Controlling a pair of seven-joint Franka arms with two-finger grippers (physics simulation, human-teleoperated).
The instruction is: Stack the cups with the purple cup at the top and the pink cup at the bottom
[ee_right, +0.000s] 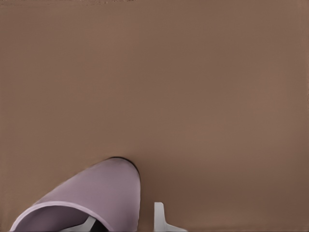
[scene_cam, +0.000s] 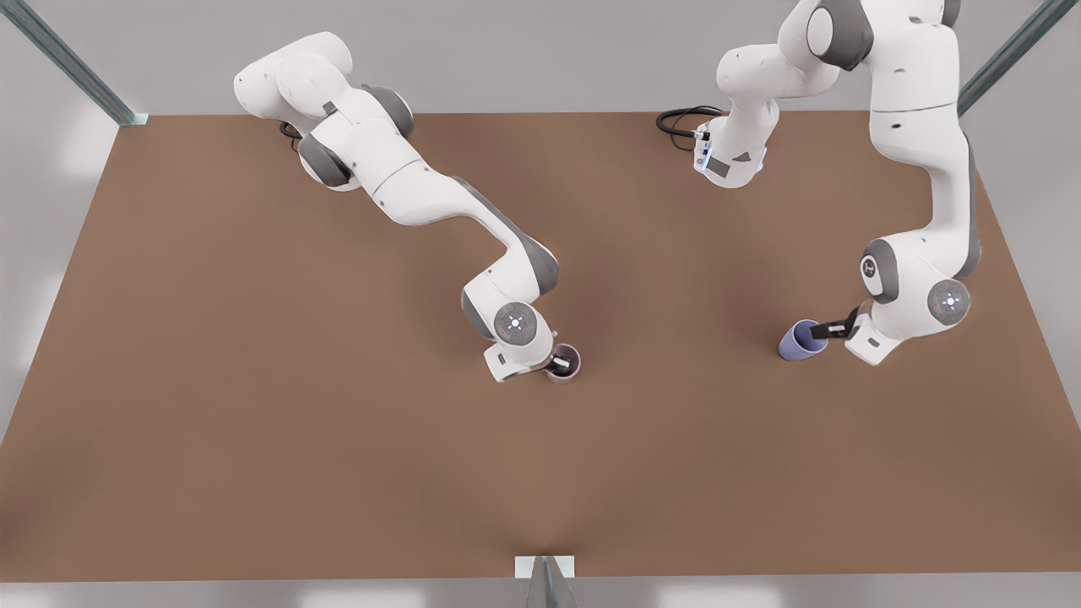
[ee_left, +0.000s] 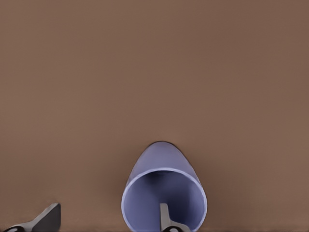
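The pink cup (scene_cam: 564, 363) stands upright on the brown table (scene_cam: 253, 380) near the middle. My right gripper (scene_cam: 559, 365) hangs over its rim, open, one finger (ee_right: 89, 223) inside the pink cup (ee_right: 96, 193) and the other (ee_right: 160, 216) outside its wall. The purple cup (scene_cam: 801, 339) stands toward the front view's right. My left gripper (scene_cam: 832, 328) is open at its rim, with one finger (ee_left: 165, 216) inside the purple cup (ee_left: 164, 179) and the other (ee_left: 47, 217) well clear of the wall. Neither cup is lifted.
Bare brown table surrounds both cups, with a wide gap between them. Metal frame posts (scene_cam: 76, 67) stand at the far corners and a bracket (scene_cam: 545, 570) sits at the near edge. A black cable (scene_cam: 680, 122) loops at the far side.
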